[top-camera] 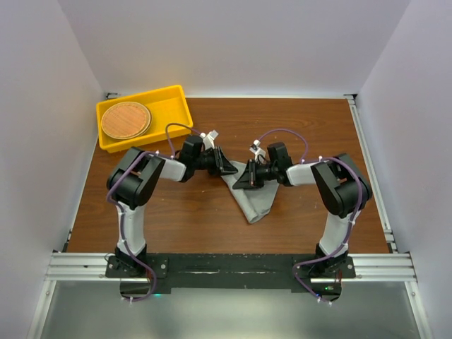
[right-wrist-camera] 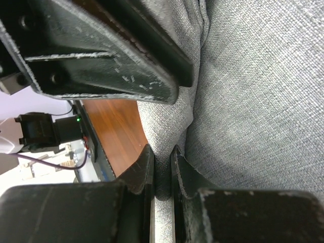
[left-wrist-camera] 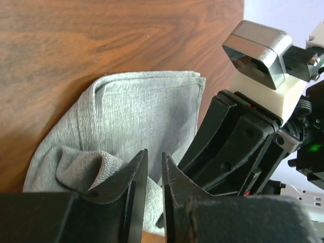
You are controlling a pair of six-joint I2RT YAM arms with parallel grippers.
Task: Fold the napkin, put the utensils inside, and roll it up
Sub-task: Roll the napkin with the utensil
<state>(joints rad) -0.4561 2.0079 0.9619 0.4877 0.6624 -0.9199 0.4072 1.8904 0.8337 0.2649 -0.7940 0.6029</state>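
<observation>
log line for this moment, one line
napkin: bunched mid-table | left gripper: jaws closing on napkin | right gripper: jaws shut on napkin | utensils: not in view

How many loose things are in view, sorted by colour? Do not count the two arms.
Grey: 1, the grey napkin
Yellow: 1, the yellow tray
Brown: 1, the brown woven disc, which lies in the tray
Total: 3
</observation>
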